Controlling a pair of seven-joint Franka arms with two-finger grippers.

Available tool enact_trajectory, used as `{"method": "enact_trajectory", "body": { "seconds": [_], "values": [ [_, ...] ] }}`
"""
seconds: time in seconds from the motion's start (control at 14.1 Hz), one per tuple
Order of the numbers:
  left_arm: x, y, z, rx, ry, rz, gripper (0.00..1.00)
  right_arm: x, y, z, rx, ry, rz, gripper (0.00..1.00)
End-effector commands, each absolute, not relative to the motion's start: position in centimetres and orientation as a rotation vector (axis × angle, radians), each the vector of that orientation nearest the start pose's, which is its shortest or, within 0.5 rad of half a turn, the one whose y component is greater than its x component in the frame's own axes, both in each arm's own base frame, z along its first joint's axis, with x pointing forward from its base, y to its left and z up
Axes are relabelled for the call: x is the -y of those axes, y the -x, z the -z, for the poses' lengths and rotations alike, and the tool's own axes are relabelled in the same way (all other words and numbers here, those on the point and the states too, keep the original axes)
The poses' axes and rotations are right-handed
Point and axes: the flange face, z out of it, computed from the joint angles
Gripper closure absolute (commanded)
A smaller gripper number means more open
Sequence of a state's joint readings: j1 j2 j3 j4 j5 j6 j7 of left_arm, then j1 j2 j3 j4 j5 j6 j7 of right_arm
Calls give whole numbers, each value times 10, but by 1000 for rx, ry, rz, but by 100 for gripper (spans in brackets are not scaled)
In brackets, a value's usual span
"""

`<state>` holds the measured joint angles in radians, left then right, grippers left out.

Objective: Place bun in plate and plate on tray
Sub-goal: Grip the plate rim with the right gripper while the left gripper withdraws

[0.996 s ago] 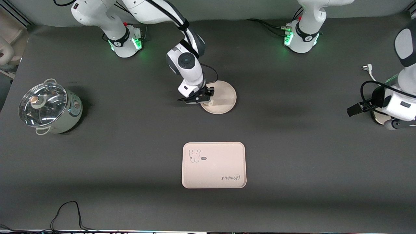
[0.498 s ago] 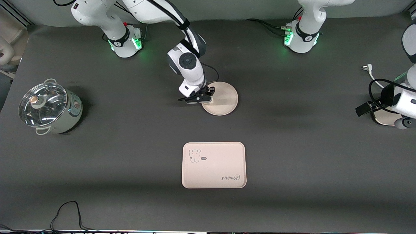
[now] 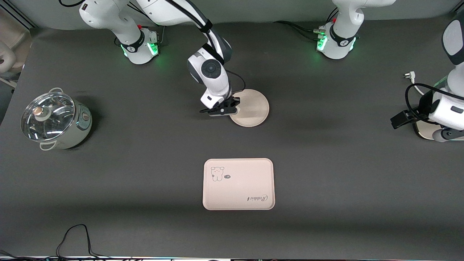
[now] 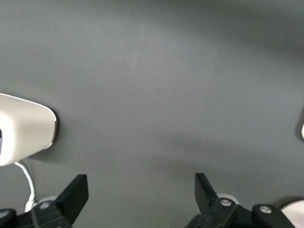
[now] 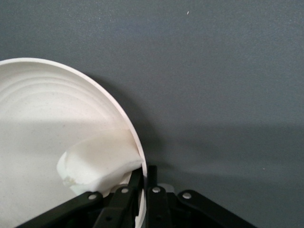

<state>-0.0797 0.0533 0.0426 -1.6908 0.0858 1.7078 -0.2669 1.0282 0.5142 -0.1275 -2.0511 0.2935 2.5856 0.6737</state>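
Observation:
The round cream plate [image 3: 255, 105] lies on the dark mat, farther from the front camera than the tray [image 3: 239, 183]. My right gripper [image 3: 231, 108] is shut on the plate's rim at the side toward the right arm's end. In the right wrist view its fingers [image 5: 145, 173] clamp the rim of the plate [image 5: 52, 109], and the white bun [image 5: 97, 164] lies in the plate right beside them. The tray holds nothing. My left gripper [image 4: 140, 183] is open and empty over the mat, on the left arm [image 3: 447, 108] at that arm's end of the table.
A lidded white pot [image 3: 54, 121] stands at the right arm's end. A cream box-like appliance lies by the left hand, with a white plug [image 3: 409, 76] near it. A black cable [image 3: 76, 235] loops at the front edge.
My right gripper has dragged the plate a little toward the left arm's end. The left hand has shifted slightly near its end of the table.

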Motion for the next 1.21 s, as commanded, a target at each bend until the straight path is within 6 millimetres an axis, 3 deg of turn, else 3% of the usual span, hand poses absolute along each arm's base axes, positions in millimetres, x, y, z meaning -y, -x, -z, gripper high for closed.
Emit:
{"method": "enact_trajectory", "body": {
  "seconds": [0.0,0.43,0.93,1.14],
  "values": [
    [7,-571,-569,202,3035,-67,0,-463,-376,-187,-30,3059,-102,100],
    [16,-574,-568,195,3077,-50,0,-457,-399,-205,-95,3022,-79,100],
    [10,-580,-581,225,3119,34,0,-460,-401,-254,-112,2966,-102,100],
    [10,-581,-582,222,3116,41,0,-452,-412,-261,-140,2963,-113,100]
  ]
}}
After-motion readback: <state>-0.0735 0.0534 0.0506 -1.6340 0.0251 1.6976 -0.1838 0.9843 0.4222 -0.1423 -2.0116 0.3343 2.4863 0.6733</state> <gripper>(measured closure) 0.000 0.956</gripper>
